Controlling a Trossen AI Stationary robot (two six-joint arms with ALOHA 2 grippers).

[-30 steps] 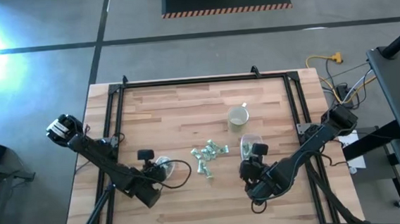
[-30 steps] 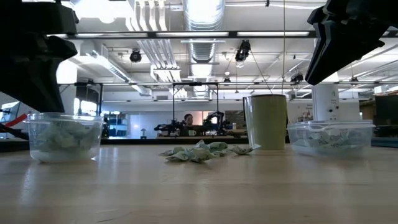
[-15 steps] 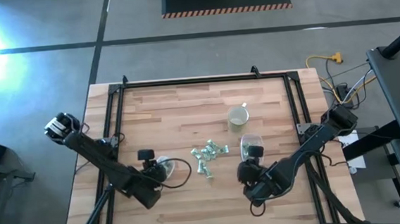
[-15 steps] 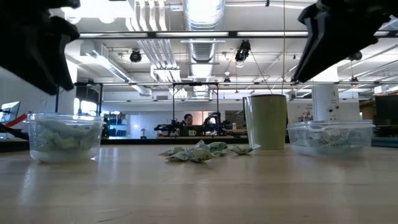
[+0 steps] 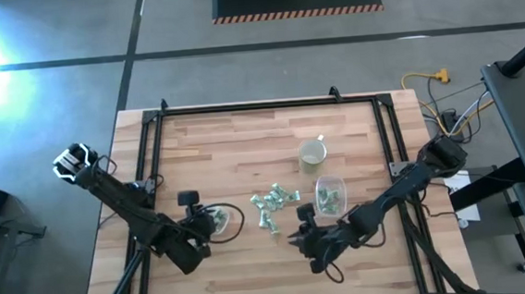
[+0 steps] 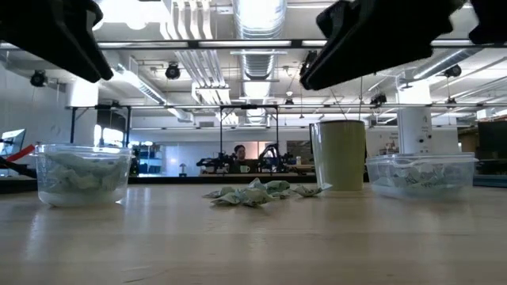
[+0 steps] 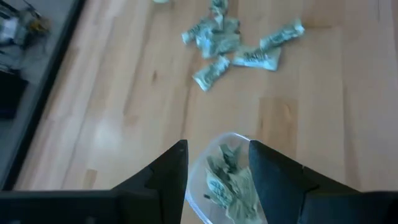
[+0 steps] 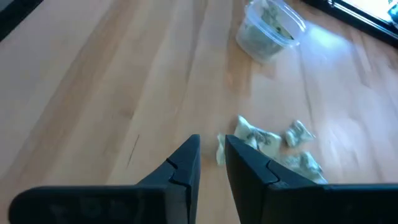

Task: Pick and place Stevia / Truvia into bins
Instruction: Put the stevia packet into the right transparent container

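— Packets first: where are they?

— Loose Stevia / Truvia packets (image 5: 274,202) lie in a small heap near the middle of the desk (image 5: 207,151). From table height the heap (image 6: 253,192) sits between the two tubs. More packets already lie inside both of them.

— Which tubs?

— The round tub (image 5: 219,217) stands on the left arm's side of the heap. The rounded-rectangular tub (image 5: 329,193) stands on the other side, just in front of a cream mug (image 5: 312,152).

— And the left pincer?

— The left pincer (image 5: 208,223) hangs over the round tub with its fingers partly open and nothing between them. In its wrist view the pincer (image 7: 217,165) frames the tub's rim (image 7: 231,135), with crumpled green-and-white packets inside. The loose heap (image 7: 236,43) lies farther off on the wood.

— The right one?

— The right pincer (image 5: 301,232) is over bare wood beside the heap, on the near side of the rectangular tub. In its wrist view the pincer (image 8: 212,155) has its fingers a narrow gap apart, holding nothing. The heap (image 8: 273,143) lies just beyond the tips.

— Is either pincer touching a packet?

— Neither one, as far as I can see. In the low view both arms are dark shapes high above the desk. The round tub (image 6: 82,174), the mug (image 6: 341,154) and the rectangular tub (image 6: 420,176) stand upright.
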